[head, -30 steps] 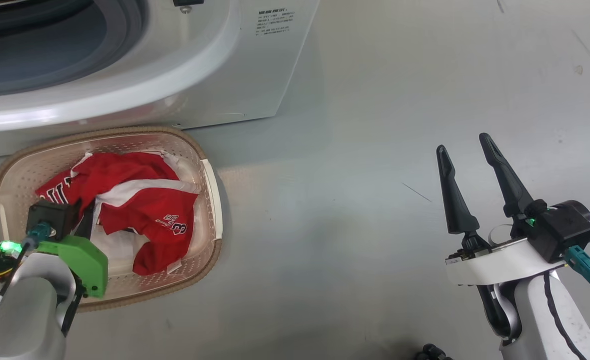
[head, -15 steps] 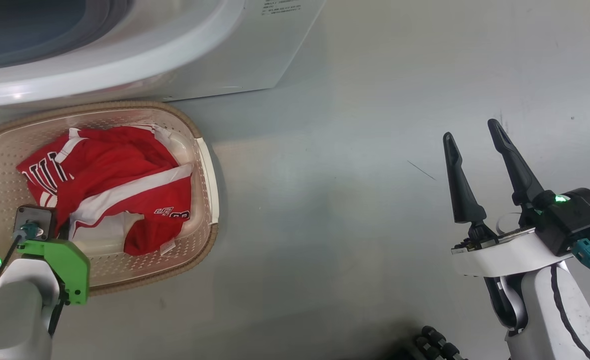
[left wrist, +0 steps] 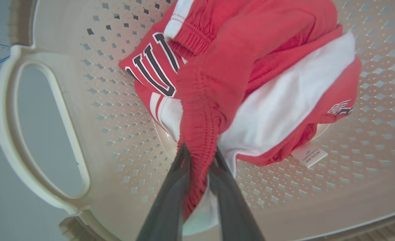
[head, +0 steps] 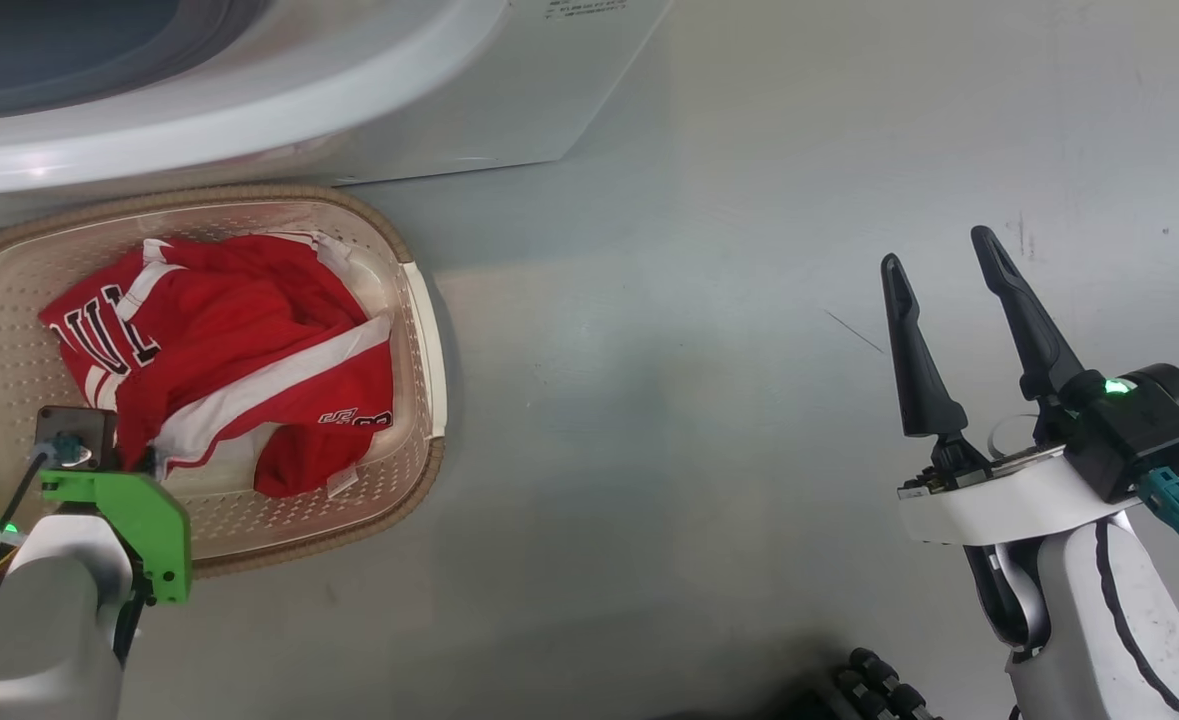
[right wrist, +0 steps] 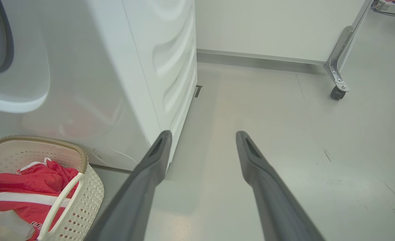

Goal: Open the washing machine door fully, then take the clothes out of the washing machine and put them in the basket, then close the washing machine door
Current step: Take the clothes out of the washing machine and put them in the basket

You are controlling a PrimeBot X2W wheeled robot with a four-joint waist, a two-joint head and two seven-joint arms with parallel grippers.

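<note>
**Left wrist view: waistband pinched low inside the basket**

Looks straight down the left gripper point(left wrist: 200, 152), fingers drawn close together with a gathered red elastic edge of the clothes point(left wrist: 257, 60) nipped between them. Hangs just above the perforated bottom of the basket point(left wrist: 96, 107), with most of the bundle already down on the plastic and only the pinched fold raised. Seems set this low to drop the fabric inside the rim rather than drape it over. Calls next, by that reading, for a parting of the fingers and a straight lift clear. Risks a snag of elastic on a fingertip, hauling the heap up with it.

Head view: places the basket close up against the front of the washing machine point(head: 509, 110), touching or not impossible to tell, presumably to shorten the carry from drum to basket. Shows the right gripper point(head: 934, 250) well apart over bare floor point(head: 649, 420), fingers spread wide and holding nothing. Looks parked out of the way, free for the washing machine door. Cannot tell of any garment left in the drum.
</note>
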